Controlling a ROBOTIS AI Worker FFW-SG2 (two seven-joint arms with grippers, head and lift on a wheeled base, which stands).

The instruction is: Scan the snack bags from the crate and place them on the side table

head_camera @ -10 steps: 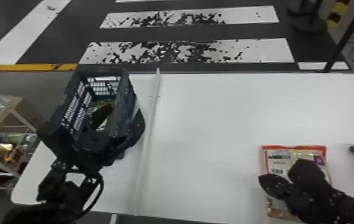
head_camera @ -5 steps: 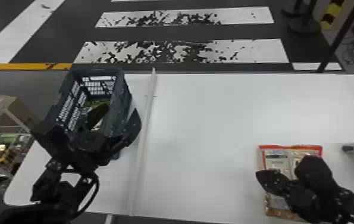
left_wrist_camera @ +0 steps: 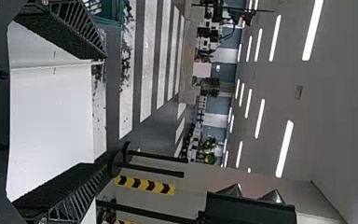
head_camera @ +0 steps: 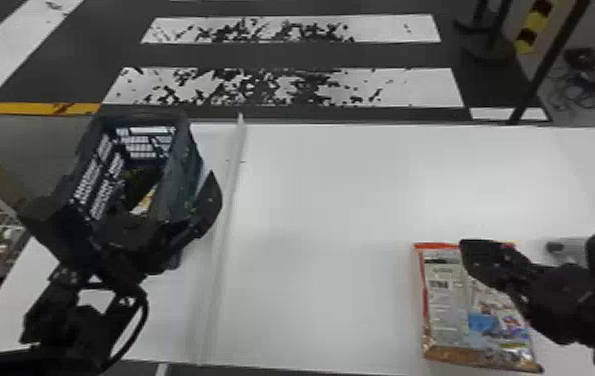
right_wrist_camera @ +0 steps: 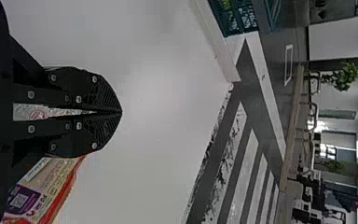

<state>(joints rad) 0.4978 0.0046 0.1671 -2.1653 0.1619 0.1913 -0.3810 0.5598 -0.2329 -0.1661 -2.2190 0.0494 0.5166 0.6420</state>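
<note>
- Since earlier, shifted rightward across the snack bag (head_camera: 448, 305) with the right gripper (head_camera: 526, 266), pressed tip to tip in its wrist view.
- Bag flat by the bench's (head_camera: 331, 200) near edge, long axis near-to-far, orange end farward.
- Left gripper (head_camera: 128, 205) spread by the crate (head_camera: 181, 170).
- Beyond, striped floor (head_camera: 386, 55).

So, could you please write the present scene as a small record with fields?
Crate: dark plastic, openwork walls, left of the white strip, packaging inside
Snack bag: orange-edged, flat on the white table, partly hidden by the right gripper
Left gripper: at the crate's near end, jaws apart
Right gripper: over the snack bag, jaws closed
Grey device: right of the bag, partly hidden
</note>
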